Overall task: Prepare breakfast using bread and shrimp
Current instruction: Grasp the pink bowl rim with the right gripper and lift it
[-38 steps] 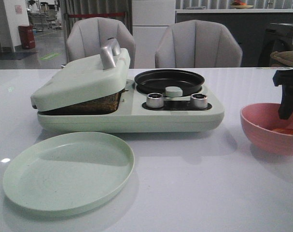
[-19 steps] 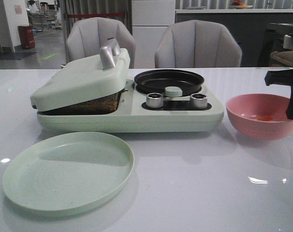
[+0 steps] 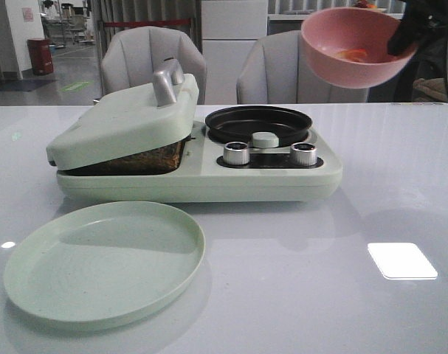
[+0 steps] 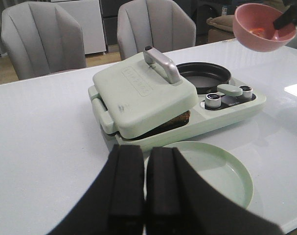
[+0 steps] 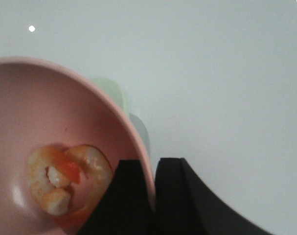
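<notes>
Since a second ago the round pink plastic bowl [image 3: 350,46] went from the tabletop to high in the air, tilted, to the right of the mint-green breakfast maker's black round pan [image 3: 258,123]. Right gripper [image 5: 150,196] pinches its rim; the curled orange-pink shrimp [image 5: 65,183] sits inside. Left gripper [image 4: 144,182] hovers closed, holding nothing, near the pale green round plate [image 3: 105,259]. Toasted bread [image 3: 146,156] peeks from under the lid.

A pale green breakfast maker [image 3: 198,166] sits on the white table [image 3: 342,295], its lid [image 3: 124,122] propped slightly open. A black pan [image 3: 258,123] rests on it. An empty green plate [image 3: 104,262] lies nearby. Two grey chairs [image 3: 301,68] stand behind.
</notes>
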You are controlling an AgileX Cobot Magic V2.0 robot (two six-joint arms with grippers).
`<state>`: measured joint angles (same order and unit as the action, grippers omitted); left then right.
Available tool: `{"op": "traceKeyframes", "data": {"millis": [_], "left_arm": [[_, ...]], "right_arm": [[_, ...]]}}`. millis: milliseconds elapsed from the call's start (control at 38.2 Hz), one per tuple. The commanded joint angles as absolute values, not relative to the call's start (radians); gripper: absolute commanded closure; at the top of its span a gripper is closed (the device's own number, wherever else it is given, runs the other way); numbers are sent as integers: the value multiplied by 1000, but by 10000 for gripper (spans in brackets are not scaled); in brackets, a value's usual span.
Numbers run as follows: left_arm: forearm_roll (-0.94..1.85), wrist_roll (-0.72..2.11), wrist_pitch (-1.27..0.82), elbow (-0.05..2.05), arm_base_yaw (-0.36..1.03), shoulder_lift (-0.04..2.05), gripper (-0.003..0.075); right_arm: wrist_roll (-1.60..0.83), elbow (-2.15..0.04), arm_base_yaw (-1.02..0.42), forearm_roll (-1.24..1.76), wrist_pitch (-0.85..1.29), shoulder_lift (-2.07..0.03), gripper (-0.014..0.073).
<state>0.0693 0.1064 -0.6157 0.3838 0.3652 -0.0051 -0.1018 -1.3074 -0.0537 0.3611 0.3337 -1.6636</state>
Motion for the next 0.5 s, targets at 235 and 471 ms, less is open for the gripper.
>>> {"op": "traceKeyframes", "data": {"millis": [235, 471], "left_arm": [[81, 93, -539, 408, 374, -1, 608], [81, 93, -539, 408, 374, -1, 608]], "right_arm": [[-169, -1343, -198, 421, -252, -1749, 454], [-166, -1343, -251, 298, -615, -1907, 454]]}}
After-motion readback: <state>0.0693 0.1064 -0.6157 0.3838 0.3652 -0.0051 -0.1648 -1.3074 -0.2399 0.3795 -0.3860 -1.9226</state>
